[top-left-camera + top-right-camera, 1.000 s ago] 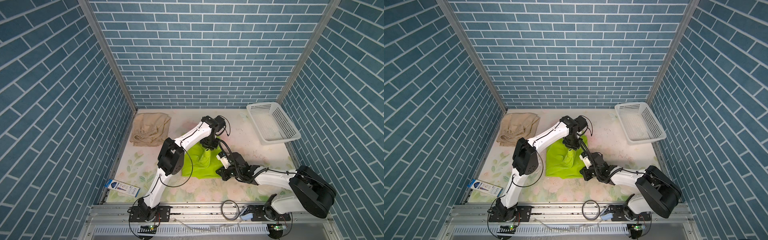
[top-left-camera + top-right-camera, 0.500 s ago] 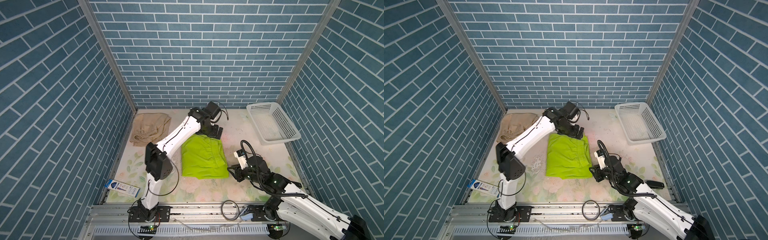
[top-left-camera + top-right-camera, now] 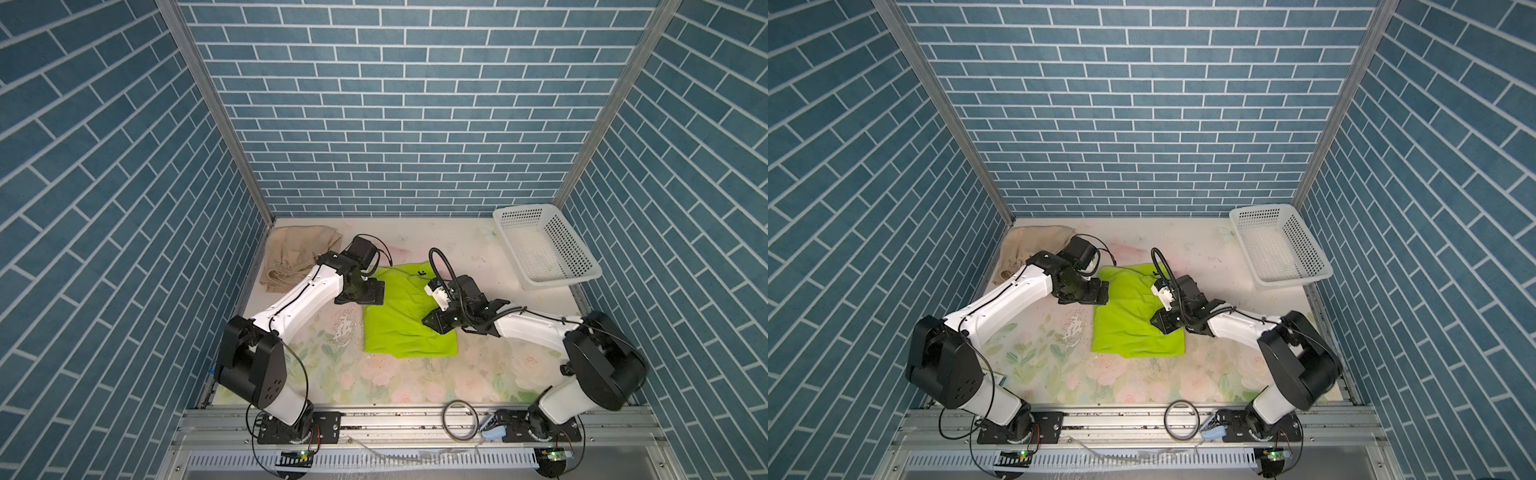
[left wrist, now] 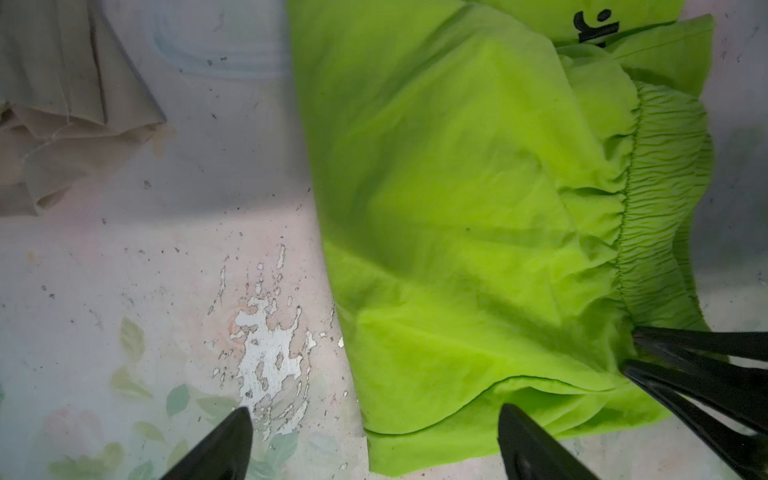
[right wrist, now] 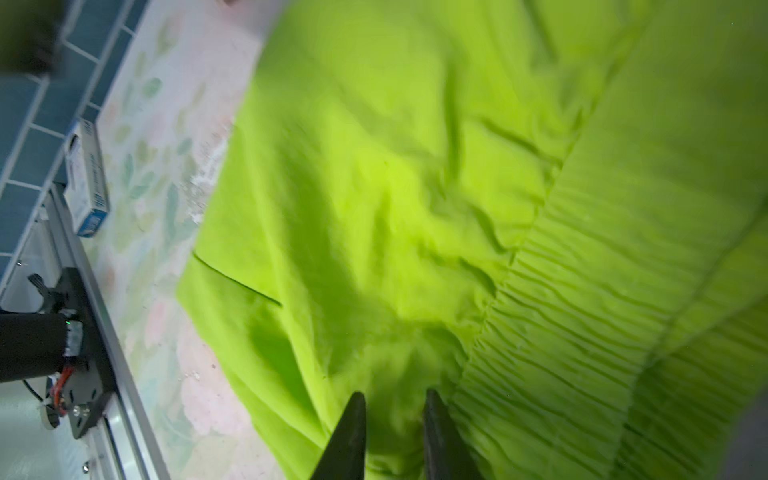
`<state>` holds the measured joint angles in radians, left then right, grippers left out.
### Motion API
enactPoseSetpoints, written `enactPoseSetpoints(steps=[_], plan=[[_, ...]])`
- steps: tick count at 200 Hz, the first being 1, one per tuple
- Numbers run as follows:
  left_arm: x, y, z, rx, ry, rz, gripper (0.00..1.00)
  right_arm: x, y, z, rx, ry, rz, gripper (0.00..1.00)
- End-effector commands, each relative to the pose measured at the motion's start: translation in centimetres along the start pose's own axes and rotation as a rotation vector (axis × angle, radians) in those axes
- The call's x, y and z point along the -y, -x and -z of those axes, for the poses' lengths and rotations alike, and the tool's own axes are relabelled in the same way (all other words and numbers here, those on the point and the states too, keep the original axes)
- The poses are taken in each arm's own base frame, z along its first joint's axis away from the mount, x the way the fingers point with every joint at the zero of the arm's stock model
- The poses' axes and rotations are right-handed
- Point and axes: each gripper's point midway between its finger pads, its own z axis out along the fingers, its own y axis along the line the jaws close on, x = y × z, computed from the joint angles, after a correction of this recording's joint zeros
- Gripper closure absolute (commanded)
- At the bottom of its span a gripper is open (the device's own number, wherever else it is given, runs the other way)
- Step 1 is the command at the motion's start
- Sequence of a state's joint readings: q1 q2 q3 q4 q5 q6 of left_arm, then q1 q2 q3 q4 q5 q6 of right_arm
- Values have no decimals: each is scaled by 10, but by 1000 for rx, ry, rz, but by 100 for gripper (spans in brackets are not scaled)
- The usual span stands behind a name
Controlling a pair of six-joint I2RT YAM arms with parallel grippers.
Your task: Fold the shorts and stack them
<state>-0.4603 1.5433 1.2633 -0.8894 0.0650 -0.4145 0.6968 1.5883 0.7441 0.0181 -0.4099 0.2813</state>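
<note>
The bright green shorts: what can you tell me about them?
The green shorts are thin, soft, neon-lime cloth with a gathered stretchy waistband and a small dark logo. They lie folded into a wrinkled rectangle, flat on the flowered table. The left pincer hangs open over one edge; the right pincer, nearly closed, sits at the waistband side, grip unclear.

No legible text or labels.

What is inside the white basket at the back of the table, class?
Nothing shows inside the white basket: only its bare perforated floor is visible in both top views. Its near wall may hide a thin strip of that floor.
</note>
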Motion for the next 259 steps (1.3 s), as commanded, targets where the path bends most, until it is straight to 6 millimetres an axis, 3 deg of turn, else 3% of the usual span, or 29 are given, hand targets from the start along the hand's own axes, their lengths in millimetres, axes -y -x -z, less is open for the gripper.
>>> enactPoseSetpoints(steps=[1, 16, 31, 58, 82, 84, 87, 98, 118, 170, 190, 220, 259], plan=[[-18, 16, 21, 94, 15, 47, 0, 2, -29, -2, -55, 36, -26, 74], [-31, 21, 32, 115, 30, 62, 0, 8, -46, 10, -85, -13, -44, 72], [-44, 31, 44, 149, 43, 73, 0, 5, -48, 30, -114, -57, 0, 67], [-69, 52, 71, 185, 86, 100, 0, -12, -4, 69, -94, -103, 177, 53], [-74, 59, 90, 223, 95, 92, 0, -26, 28, 77, -165, -77, 332, 33], [-74, 59, 91, 223, 92, 92, 0, -28, 31, 78, -168, -73, 342, 28], [-74, 58, 92, 227, 89, 93, 0, -28, 33, 76, -182, -67, 351, 22], [-74, 55, 95, 225, 75, 91, 0, -32, 43, 70, -207, -54, 375, 12], [-79, 44, 95, 199, 78, 94, 0, -45, 54, 55, -240, -52, 445, 2], [-90, 22, 85, 190, 50, 127, 0, -62, 37, 6, -435, -134, 624, 1], [-94, 17, 79, 179, 53, 128, 0, -55, 33, -8, -480, -163, 651, 2], [-96, 12, 70, 156, 49, 127, 0, -39, 43, -21, -500, -258, 715, 4], [-99, 8, 66, 145, 50, 127, 0, -36, 51, -36, -521, -258, 773, 4]])
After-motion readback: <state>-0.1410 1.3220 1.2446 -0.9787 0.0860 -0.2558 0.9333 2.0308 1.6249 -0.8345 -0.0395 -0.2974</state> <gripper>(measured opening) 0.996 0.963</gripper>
